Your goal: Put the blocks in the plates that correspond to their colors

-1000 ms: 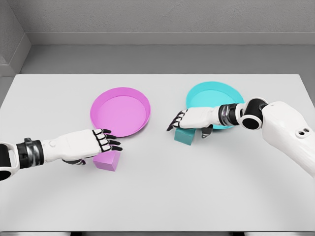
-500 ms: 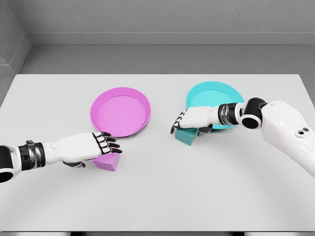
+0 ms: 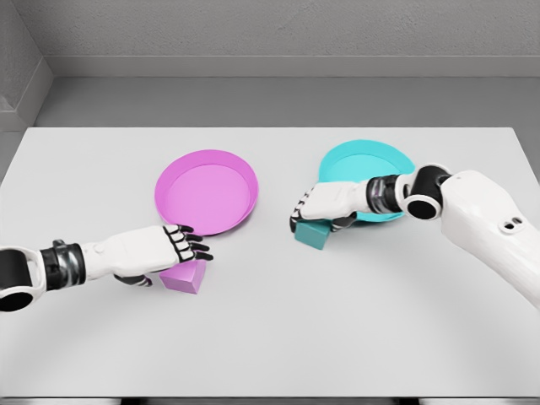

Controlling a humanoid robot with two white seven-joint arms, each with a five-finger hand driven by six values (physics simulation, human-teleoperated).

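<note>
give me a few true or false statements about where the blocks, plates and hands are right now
1. The pink block lies inside the pink plate. False: it sits on the table, in front of the plate.
2. The right hand is over the teal block. True.
3. The teal plate holds a block. False: no block shows in it.
4. The left hand is at the pink block, fingers extended over it. True.
5. The pink plate is right of the teal plate. False: it is to the left.
</note>
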